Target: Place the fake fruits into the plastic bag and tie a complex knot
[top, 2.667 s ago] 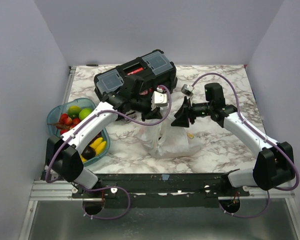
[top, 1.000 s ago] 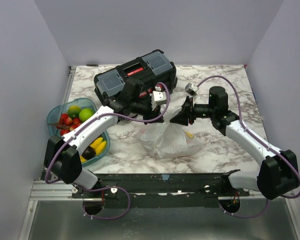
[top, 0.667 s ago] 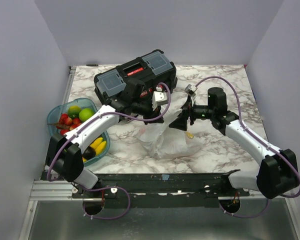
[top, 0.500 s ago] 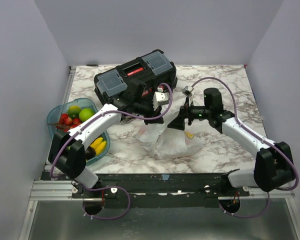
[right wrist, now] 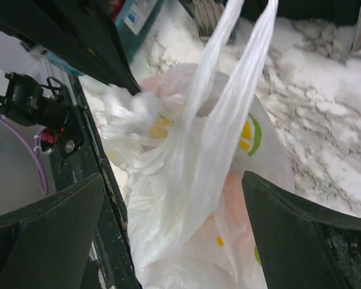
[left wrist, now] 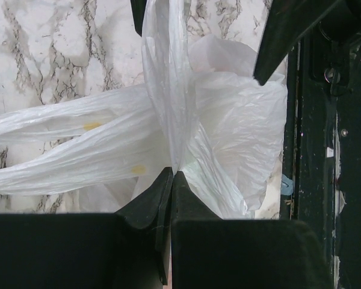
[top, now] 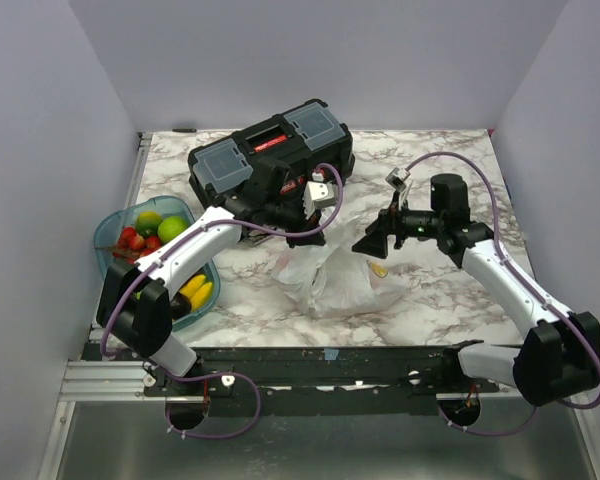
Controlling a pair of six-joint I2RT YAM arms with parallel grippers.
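- Left wrist view: the left claw (left wrist: pixel 171 176) is pinched shut on a twisted strip of the thin, crinkly plastic bag (left wrist: pixel 228 126).
- The right wrist view shows fake fruits (right wrist: pixel 248 135) through the translucent film. The right claw (right wrist: pixel 173 177) gapes wide, holding nothing.
- Top view: the bag lies mid-table on the marbled table (top: pixel 450 170), with the black toolbox (top: pixel 270 150) beyond it.

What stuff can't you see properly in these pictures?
- Inside the plastic bag: right wrist view, the cloudy plastic shows only yellow, green and pinkish patches.
- Tray: top view, the left arm covers its middle.
- Whether there is a knot: crumpled folds, no view tells.
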